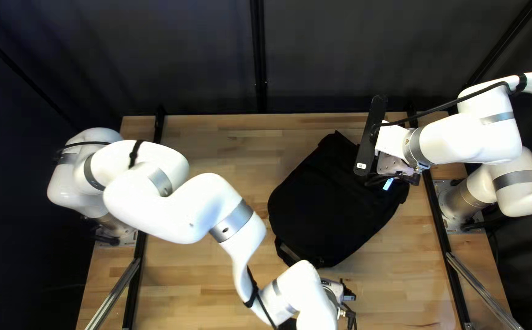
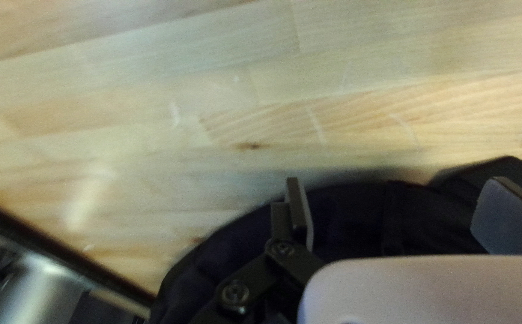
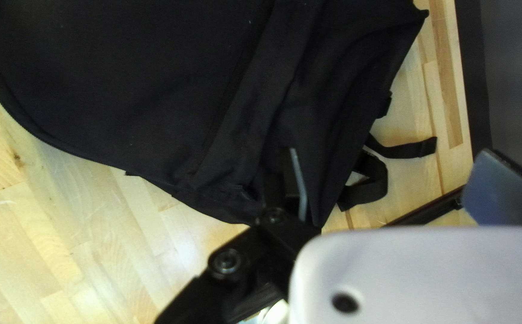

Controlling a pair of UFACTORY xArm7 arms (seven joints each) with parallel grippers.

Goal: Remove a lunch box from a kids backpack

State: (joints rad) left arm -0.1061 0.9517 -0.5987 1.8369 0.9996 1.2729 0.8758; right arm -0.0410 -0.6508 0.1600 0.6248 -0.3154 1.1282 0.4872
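A black backpack (image 1: 333, 201) lies flat on the table, right of the middle in the top left view. My right gripper (image 1: 394, 166) is over its upper right end. My left gripper (image 1: 339, 293) is beyond its lower end, near the view's bottom edge. In the left wrist view the gripper (image 2: 402, 213) is open, fingers wide apart, with the backpack's rounded edge (image 2: 357, 210) behind them. The right wrist view shows the gripper (image 3: 396, 183) open; one finger is against or over the backpack's side fabric (image 3: 243, 120), the other stands clear of it. No lunch box is visible.
The wooden table (image 1: 217, 146) has black rails along both sides. My left arm reaches across its lower left part. Loose black straps (image 3: 372, 180) lie beside the backpack near the right gripper. A dark curtain (image 1: 339, 55) hangs behind the far edge.
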